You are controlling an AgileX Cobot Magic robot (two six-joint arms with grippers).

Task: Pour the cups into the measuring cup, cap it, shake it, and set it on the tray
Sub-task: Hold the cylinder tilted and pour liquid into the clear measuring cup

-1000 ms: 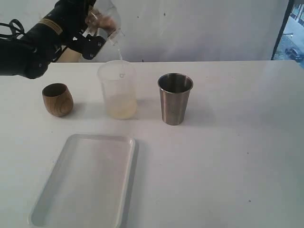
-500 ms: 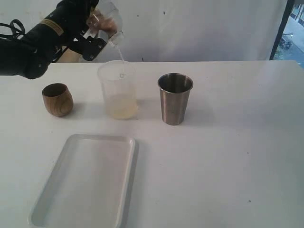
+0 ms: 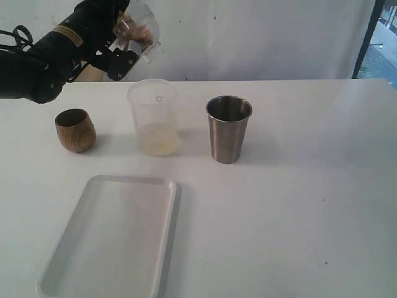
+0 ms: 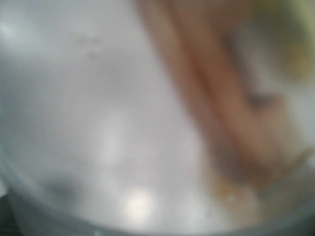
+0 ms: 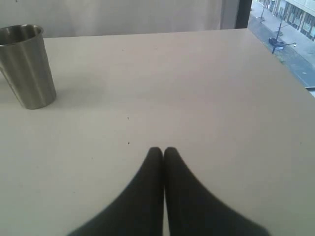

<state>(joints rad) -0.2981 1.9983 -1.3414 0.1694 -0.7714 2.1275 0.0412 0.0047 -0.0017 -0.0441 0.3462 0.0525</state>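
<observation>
Near the desk's far-left edge, the left gripper grasps what seems a clear cup, tipped mouth-down over the frosted measuring cup so its contents land inside. No stream shows. The other 2 cups, wooden cup and steel tumbler, flank it upright. The tray waits near-left. The right gripper is pinched together, empty.
</observation>
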